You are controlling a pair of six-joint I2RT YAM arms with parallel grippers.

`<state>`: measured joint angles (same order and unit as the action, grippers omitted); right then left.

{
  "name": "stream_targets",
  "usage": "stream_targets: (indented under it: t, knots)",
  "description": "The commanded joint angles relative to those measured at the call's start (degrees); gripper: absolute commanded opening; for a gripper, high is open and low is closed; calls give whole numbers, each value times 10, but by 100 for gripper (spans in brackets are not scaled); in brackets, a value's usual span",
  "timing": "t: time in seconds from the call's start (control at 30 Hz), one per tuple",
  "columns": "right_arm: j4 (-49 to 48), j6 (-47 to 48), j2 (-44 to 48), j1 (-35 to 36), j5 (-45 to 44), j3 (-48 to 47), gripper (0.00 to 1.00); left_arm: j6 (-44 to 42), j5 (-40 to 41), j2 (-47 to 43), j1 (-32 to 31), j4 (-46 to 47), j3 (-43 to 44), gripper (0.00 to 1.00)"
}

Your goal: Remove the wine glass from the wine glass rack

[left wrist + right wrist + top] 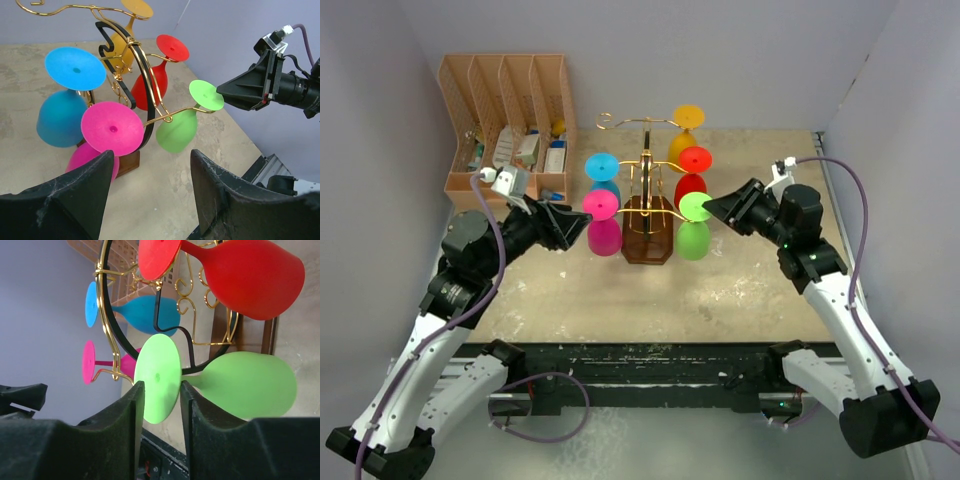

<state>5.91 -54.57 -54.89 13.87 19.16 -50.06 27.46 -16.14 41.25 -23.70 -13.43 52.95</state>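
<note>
The gold wire wine glass rack (647,160) on its dark wooden base stands mid-table with several coloured glasses hanging upside down. The green wine glass (693,241) hangs on the right front arm, its foot on the wire. My right gripper (708,207) is narrowly open at that foot; in the right wrist view (161,383) the near edge of the green foot (157,375) lies between the fingertips. My left gripper (582,228) is wide open and empty beside the pink glass (604,236); it also shows in the left wrist view (150,152), below the pink glass's foot (112,127).
Blue (603,180), red (691,185) and yellow (685,140) glasses hang on the other arms. A tan slotted file organiser (505,110) with small items stands at the back left. Walls close in on the left, back and right.
</note>
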Motion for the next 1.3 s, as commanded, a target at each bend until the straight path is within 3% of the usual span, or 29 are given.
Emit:
stream_targets:
  t: [0.0,0.1,0.27,0.83,1.27]
  knots:
    - [-59,-14,0,1,25,12,32,2,5,-5,-2,9,23,66]
    - [-62,-17,-3,1,25,15,17,4,6,-6,-3,8,19,66]
    - [-63,-17,-5,1,22,14,0,7,9,-12,-2,6,15,66]
    - [-120,-65,0,1,62,34,0,13,11,-11,-2,6,12,67]
    - [-99,-117,103,1,16,78,0,17,11,-11,-3,7,10,67]
